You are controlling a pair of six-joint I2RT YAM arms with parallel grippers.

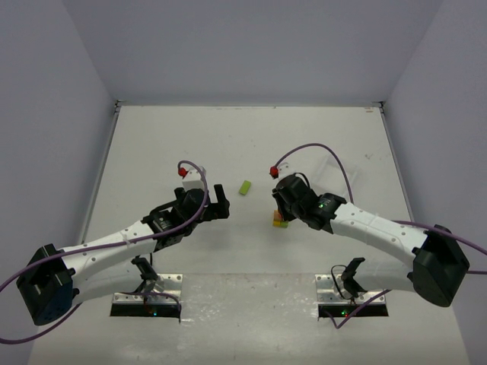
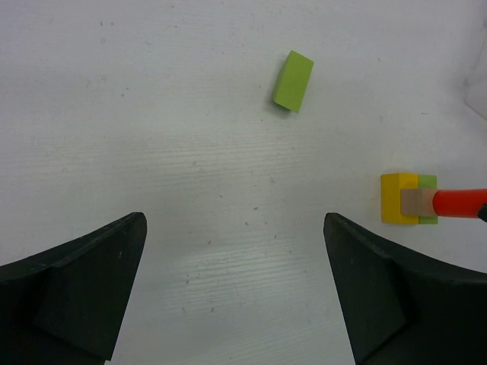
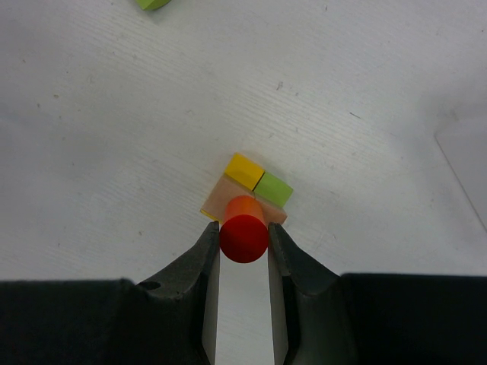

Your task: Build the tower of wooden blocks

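Black fingers (image 3: 190, 293) of the right gripper (image 3: 243, 242) fill the near edge of its wrist view, pinched on a red-orange cylinder (image 3: 243, 226) with no gap at either side. The cylinder hangs end-down over the tower (image 1: 281, 221), which stands on the table (image 1: 152, 137) just right of centre. The tower so far: yellow block (image 3: 245, 170) and green block (image 3: 272, 188) side by side, tan block (image 3: 228, 199) laid across them. Cannot tell whether the cylinder's lower end is seated on the tan block or just above it.

Step in hand, my reading: set the cylinder on the tan block. To do it well:
- keep it plumb and centred on the tan face
- lower until seated
- part the jaws slowly and lift straight up so nothing is dragged

Left gripper (image 2: 234, 228): jaws wide apart, nothing between them, hovering over the table left of the tower. Loose lime green block (image 2: 293, 80) lies flat beyond it, apart from the tower, untouched.
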